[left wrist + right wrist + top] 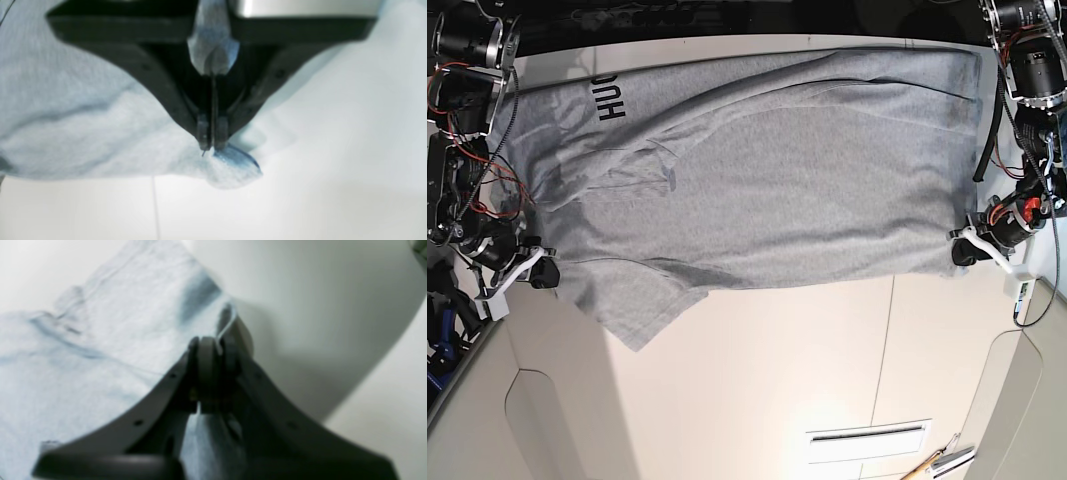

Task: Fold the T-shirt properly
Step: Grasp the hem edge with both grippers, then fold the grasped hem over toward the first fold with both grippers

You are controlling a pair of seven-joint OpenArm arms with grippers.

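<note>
White tabletop (777,380), smooth, split by thin seams into panels; rounded panel outlines toward the near corners. The tabletop runs to the top of the base view.

T-shirt (757,180), heather-grey, spread wide across the far half of the table, reaching nearly side to side. Mostly flat with long diagonal creases. Black block letters (611,97) show at its far corner on the base view's left. One sleeve (642,310) juts out toward the near side, lower left in base view.

Left gripper (212,146) at the shirt's edge on the base view's right: jaws closed together, a small lip of grey fabric pinched between the tips, more cloth bunched up behind them.

Right gripper (213,350) at the opposite edge: jaws pressed together on a fold of the shirt's edge, fabric trailing back between the fingers.

Slotted white vent (867,435) set into the tabletop near the front; a few pencil-like sticks (937,462) beside it, too small to identify.
</note>
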